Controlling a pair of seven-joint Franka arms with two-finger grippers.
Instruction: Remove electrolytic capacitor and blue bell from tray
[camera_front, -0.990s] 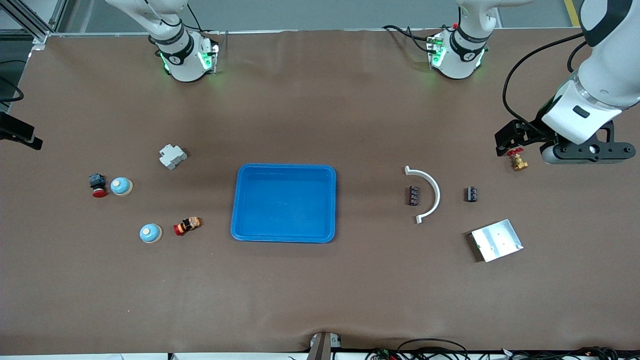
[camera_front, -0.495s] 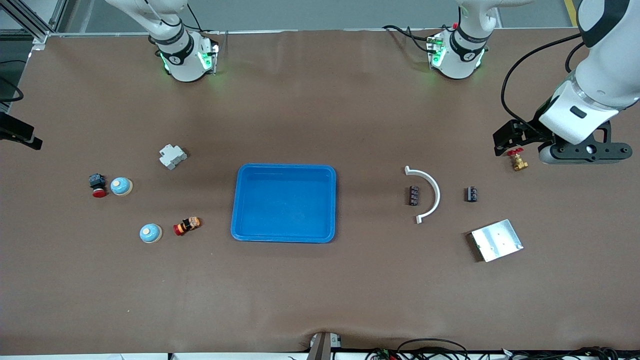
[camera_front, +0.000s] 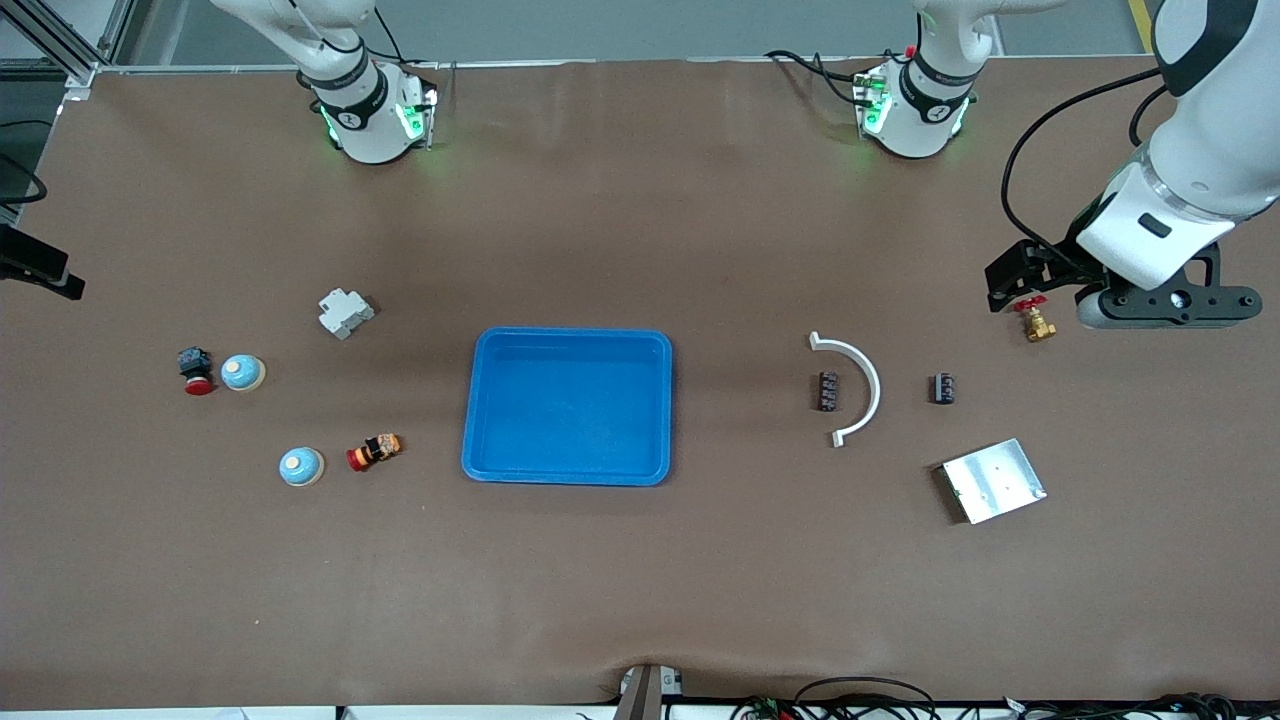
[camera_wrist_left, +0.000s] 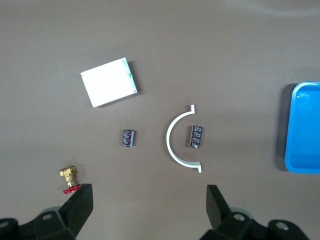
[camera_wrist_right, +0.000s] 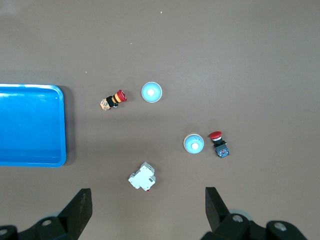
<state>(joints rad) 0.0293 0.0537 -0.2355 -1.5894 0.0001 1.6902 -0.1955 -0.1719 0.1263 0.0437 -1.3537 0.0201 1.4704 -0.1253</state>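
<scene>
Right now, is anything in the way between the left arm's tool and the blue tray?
Nothing tall. The open left tool hangs by the brass valve. A white curved piece and two capacitors lie low on the table between it and the tray, likely easy to pass over. The tray holds nothing.

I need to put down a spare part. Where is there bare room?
The tray holds nothing. Bare table lies between it and the white arc, and nearer the front camera. It is crowded around the blue bells and the capacitors.
</scene>
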